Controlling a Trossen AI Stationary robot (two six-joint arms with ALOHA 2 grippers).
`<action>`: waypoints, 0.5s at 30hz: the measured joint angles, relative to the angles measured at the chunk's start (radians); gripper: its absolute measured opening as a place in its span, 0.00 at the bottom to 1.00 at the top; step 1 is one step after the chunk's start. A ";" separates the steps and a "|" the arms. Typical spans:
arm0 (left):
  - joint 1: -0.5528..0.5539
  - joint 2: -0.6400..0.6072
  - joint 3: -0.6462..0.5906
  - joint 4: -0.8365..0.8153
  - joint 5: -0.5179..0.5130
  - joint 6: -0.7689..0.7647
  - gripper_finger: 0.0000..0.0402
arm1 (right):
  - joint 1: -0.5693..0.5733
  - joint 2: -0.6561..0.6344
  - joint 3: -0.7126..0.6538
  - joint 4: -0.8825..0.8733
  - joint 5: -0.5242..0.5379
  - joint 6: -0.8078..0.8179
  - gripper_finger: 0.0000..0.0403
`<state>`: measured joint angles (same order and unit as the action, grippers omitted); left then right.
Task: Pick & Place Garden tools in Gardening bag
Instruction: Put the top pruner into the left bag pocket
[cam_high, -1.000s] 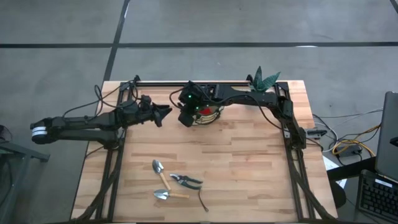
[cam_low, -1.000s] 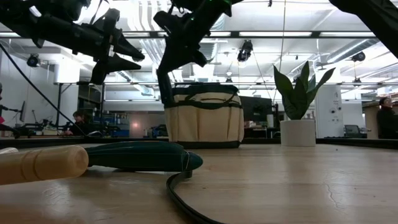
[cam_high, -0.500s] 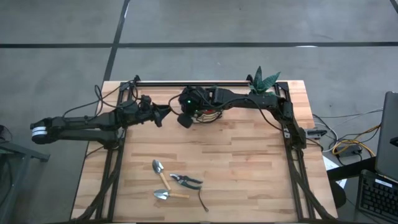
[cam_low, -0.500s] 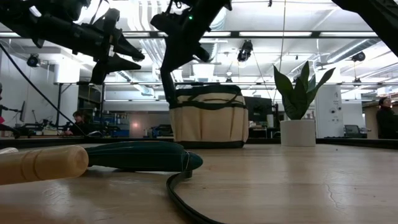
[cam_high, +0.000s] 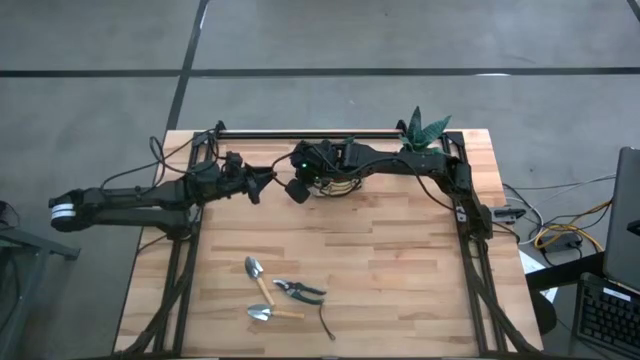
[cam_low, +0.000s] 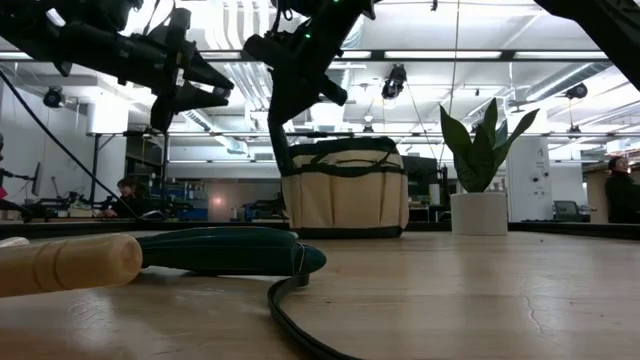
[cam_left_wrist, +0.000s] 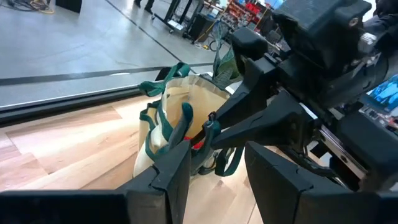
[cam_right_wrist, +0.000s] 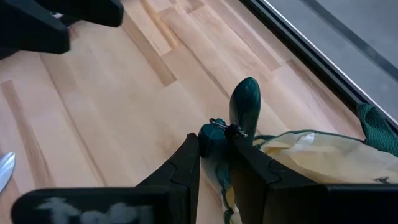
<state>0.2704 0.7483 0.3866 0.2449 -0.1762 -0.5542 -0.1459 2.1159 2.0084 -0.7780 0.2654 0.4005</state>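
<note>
The right gripper (cam_right_wrist: 214, 149) is clamped on a green loop handle (cam_right_wrist: 244, 102) of the gardening bag (cam_low: 345, 188), which stands at the table's (cam_high: 400, 260) far middle. The left gripper (cam_high: 262, 180) hovers just beside it, fingers apart. Two trowels (cam_high: 258, 280) and a pair of shears lie together near the front edge

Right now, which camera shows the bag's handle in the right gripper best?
The right wrist view: the right gripper is shut on the bag's green handle, seen close. The left wrist view shows the handles from farther off. The low view shows the bag's side, the grip hard to make out. In the high view the arm mostly hides the bag.
</note>
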 joint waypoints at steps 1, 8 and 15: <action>0.000 0.000 0.000 0.003 0.000 0.004 0.39 | 0.000 0.000 -0.004 0.002 0.000 0.000 0.16; 0.000 0.000 0.000 0.009 0.002 0.008 0.39 | 0.002 -0.001 -0.001 0.001 0.000 -0.015 0.16; 0.000 0.000 0.000 0.009 0.005 0.020 0.39 | 0.002 0.000 -0.002 0.000 0.000 -0.014 0.16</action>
<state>0.2703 0.7479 0.3866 0.2535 -0.1709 -0.5338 -0.1443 2.1155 2.0068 -0.7780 0.2653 0.3862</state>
